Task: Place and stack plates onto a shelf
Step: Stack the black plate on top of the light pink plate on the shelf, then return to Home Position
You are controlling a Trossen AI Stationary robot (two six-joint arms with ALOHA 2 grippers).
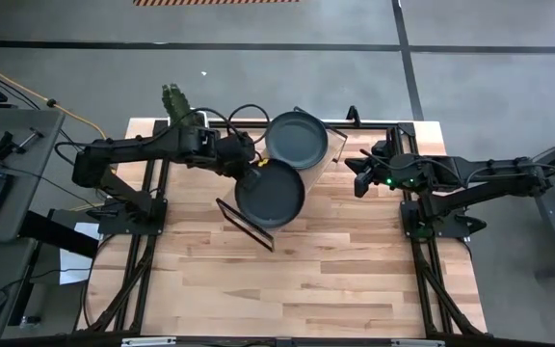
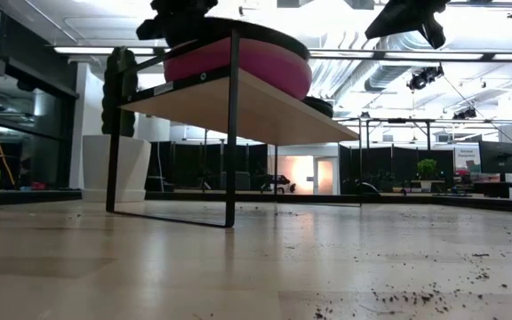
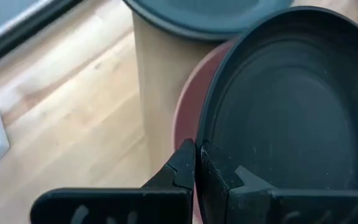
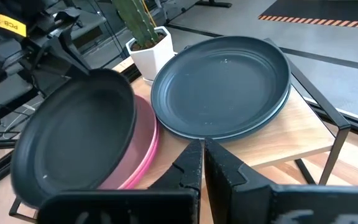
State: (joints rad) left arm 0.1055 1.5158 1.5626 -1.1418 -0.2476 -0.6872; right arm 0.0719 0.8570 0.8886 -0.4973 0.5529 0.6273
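A light-wood shelf on black wire legs stands mid-table. On its board lie a dark teal plate and, beside it, a magenta plate that carries a dark grey plate. My left gripper is at the dark grey plate's rim on the side toward the table's left, shut on it. My right gripper hangs shut above the table right of the shelf, touching nothing. The low view shows the magenta plate on the shelf board. My left gripper pinches the dark grey plate's rim, with one finger outside the rim and the other finger inside the plate's hollow. It comes from the table's left side, slanting down. The plate sits on the magenta plate.
A white pot with a cactus stands on the table just beyond the shelf's far left corner. The shelf sits askew on the wooden tabletop, whose near half is bare wood. Dark crumbs speckle the tabletop near the low camera.
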